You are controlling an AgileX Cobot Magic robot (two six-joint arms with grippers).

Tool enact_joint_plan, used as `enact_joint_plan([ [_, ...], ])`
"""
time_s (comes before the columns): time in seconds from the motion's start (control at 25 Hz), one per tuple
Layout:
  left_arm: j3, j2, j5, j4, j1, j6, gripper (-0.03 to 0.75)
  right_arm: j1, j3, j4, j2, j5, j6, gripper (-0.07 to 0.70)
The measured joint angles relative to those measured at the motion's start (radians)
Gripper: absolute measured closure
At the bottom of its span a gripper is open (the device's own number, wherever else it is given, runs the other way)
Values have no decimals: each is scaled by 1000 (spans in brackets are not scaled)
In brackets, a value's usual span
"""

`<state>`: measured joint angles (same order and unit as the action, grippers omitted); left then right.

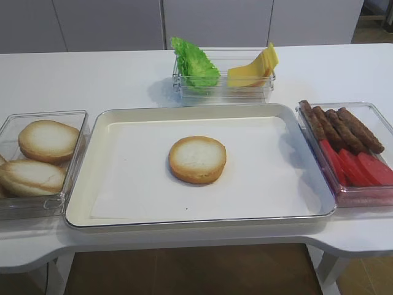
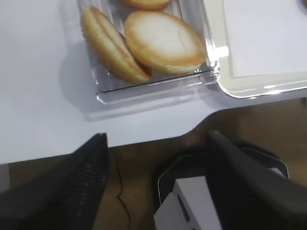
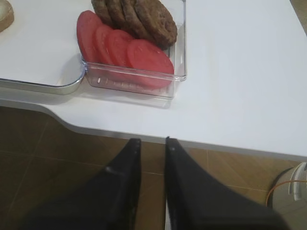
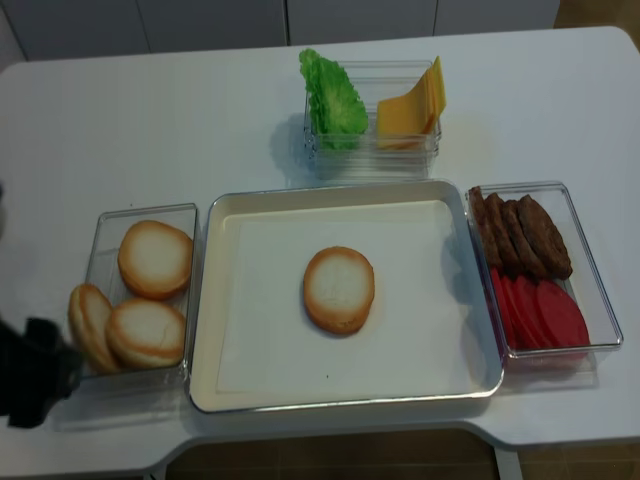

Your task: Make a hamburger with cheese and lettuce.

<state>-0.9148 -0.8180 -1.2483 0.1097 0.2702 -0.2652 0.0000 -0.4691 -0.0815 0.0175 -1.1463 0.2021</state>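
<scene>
Tabletop (image 1: 92,74) set for burger assembly, one bun half laid out.
Left: clear bin of spare bun halves (image 1: 46,140); left pincer (image 2: 153,158) off the tabletop edge, jaws apart, empty. Centre: tray (image 1: 110,117) with the bun half (image 1: 197,159) cut face up on its white liner; behind it, a clear bin with the lettuce (image 1: 193,64) left of the cheese (image 1: 253,67). Right: bin of brown patties (image 1: 341,126) and tomato slices (image 1: 356,166); right pincer (image 3: 152,143) in front of the tabletop edge, jaws together, empty.

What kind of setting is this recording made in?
Probably a staged food-assembly station, not a working kitchen: a plain white table holding a cream metal tray with one round bun half, flanked by clear plastic bins of sorted ingredients, with pale cabinet fronts behind.
</scene>
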Motion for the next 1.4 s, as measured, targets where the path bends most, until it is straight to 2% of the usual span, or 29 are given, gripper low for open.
enact_joint_plan([
  [0.32,45,257,-8,70,0,-64,251,0,0,0,0,0,0,498],
  [0.68,72,398,-18,84,0,-79,251,0,0,0,0,0,0,498],
  [1.0,227,596,-23,41,0,-27,251,0,0,0,0,0,0,498],
  [1.28,312,789,-31,38,0,4,251,0,0,0,0,0,0,498],
  [1.4,330,831,-31,25,0,56,251,0,0,0,0,0,0,498],
])
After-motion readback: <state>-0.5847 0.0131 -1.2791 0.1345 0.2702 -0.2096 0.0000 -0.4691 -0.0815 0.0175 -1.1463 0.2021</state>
